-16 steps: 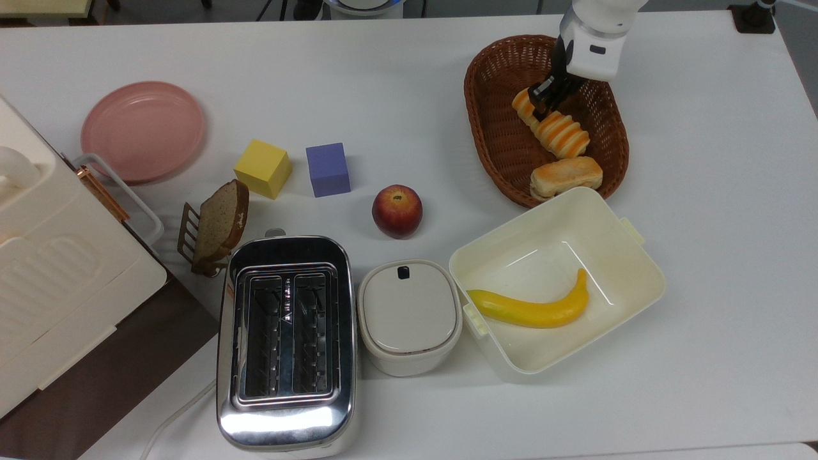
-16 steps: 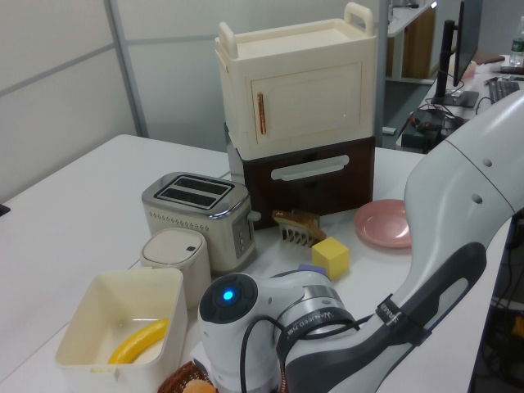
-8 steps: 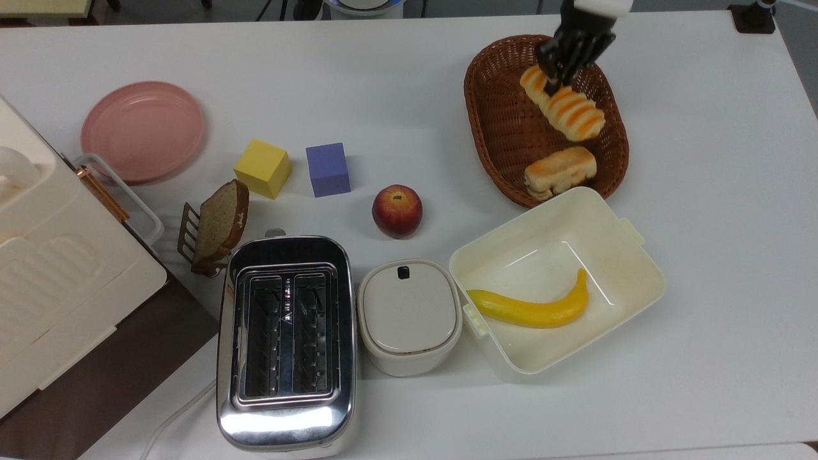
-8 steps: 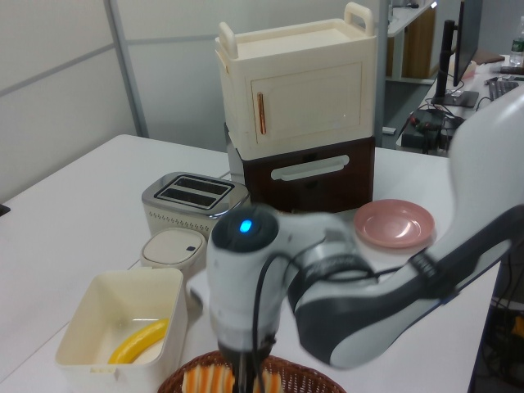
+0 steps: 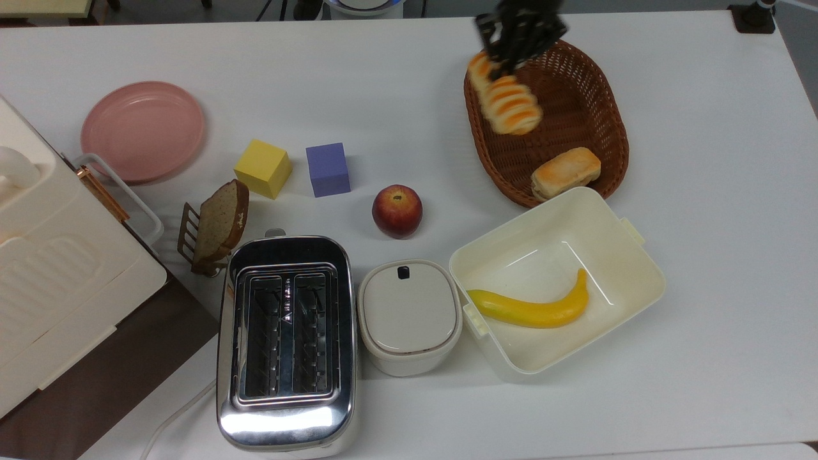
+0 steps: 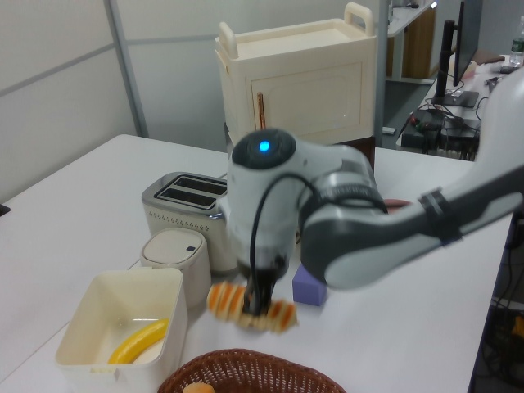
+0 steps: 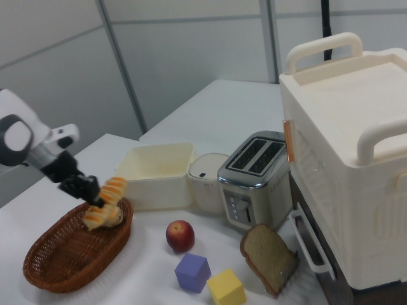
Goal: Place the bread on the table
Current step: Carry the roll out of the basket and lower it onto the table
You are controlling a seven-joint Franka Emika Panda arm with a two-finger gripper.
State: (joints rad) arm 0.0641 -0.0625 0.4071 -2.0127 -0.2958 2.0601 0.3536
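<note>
Orange-and-cream striped bread (image 5: 506,97) hangs clamped in my gripper (image 5: 511,61), lifted above the wicker basket's (image 5: 562,160) rim on the apple's (image 5: 397,211) side. Carrying step, it seems, though motion blurs it. Next I'd clear the basket and lower onto bare table (image 5: 396,83).

Grey panelled walls (image 7: 191,57) stand behind a cluttered desk (image 6: 446,123).

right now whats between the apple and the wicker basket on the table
Nothing. In the top view the stretch of white table between the apple and the wicker basket is bare.
</note>
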